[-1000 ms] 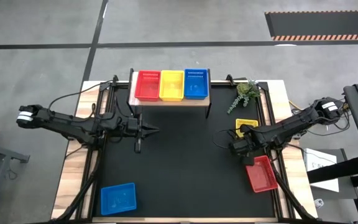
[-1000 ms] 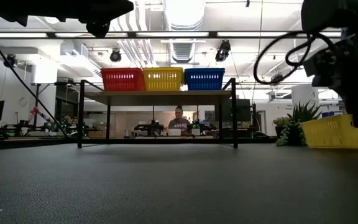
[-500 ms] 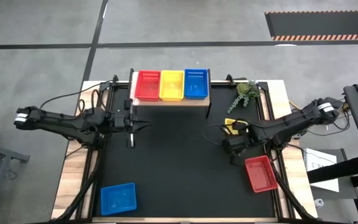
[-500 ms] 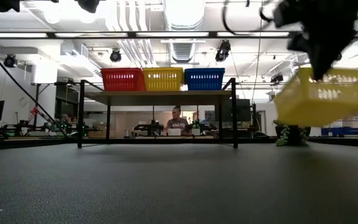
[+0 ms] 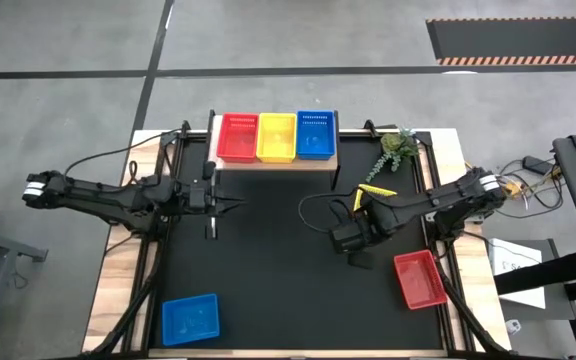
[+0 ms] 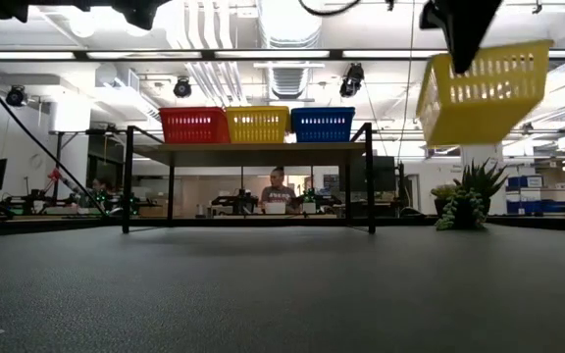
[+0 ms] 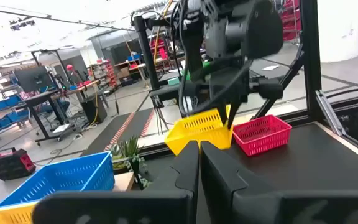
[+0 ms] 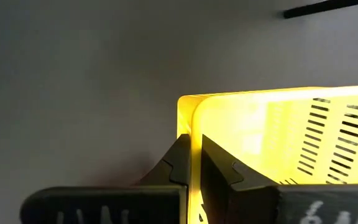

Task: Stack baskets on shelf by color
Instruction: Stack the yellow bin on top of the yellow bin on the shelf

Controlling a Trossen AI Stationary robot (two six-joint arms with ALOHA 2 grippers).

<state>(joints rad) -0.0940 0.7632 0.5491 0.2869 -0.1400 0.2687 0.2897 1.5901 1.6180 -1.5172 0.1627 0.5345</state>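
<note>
I have the right claw (image 5: 353,222) clamped on a yellow basket's (image 6: 481,90) rim, carrying it above the counter (image 5: 268,290), the shelf (image 5: 323,163) still up-left of it; left claw (image 5: 236,203) pinched empty, nearer.

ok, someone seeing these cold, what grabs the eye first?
The yellow basket hanging tilted in mid-air, pinched by its rim in the right gripper above the table's right half. Next, the neat red, yellow and blue row of baskets on the shelf at the table's far edge. A red basket and a blue basket lie loose near the front corners, while the left gripper waits shut at centre-left.
</note>
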